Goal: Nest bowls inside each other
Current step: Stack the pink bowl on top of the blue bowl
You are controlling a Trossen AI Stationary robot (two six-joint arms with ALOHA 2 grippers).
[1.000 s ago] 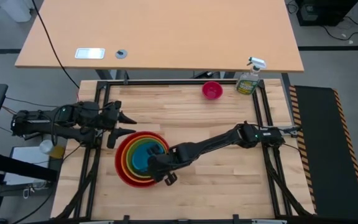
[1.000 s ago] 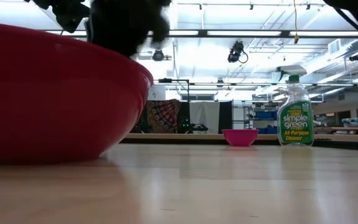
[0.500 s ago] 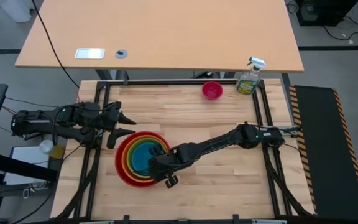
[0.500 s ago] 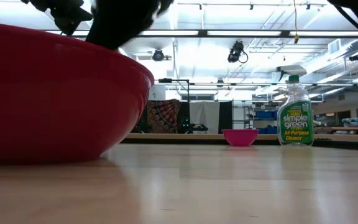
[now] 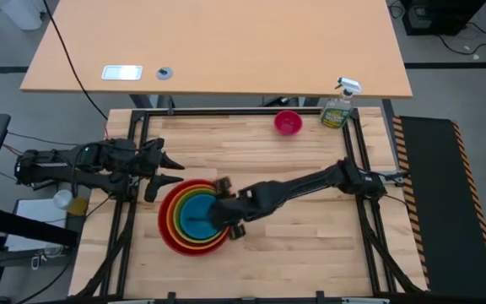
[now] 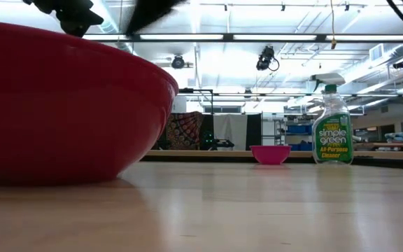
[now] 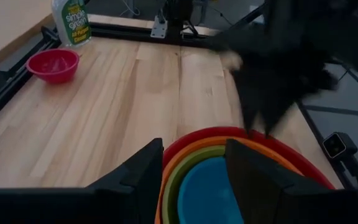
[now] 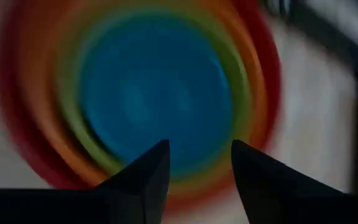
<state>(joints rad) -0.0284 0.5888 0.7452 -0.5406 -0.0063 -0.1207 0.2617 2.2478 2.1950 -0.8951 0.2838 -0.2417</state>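
Observation:
Four bowls sit nested near the table's left middle: a red bowl (image 5: 169,236) holds an orange, a green and a blue bowl (image 5: 194,221). The small pink bowl (image 5: 288,122) stands alone on its base near the far edge. My right gripper (image 5: 219,213) hovers open above the stack's right side, pointing down at the blue bowl (image 8: 157,93), with nothing between its fingers. At the stack's far left rim my left gripper (image 5: 173,169) waits open; between its fingers (image 7: 194,168) the stacked rims show.
A spray bottle of green cleaner (image 5: 338,105) stands at the far right, beside the pink bowl. A black frame (image 5: 357,143) borders the wooden table. Bare wood lies between the stack and the pink bowl and along the near edge.
My right gripper has risen from the stack's near right rim, moved a little toward the table's far edge and rolled at the wrist. In the low view it has climbed almost out of the picture. The bowl stack stays where it was.

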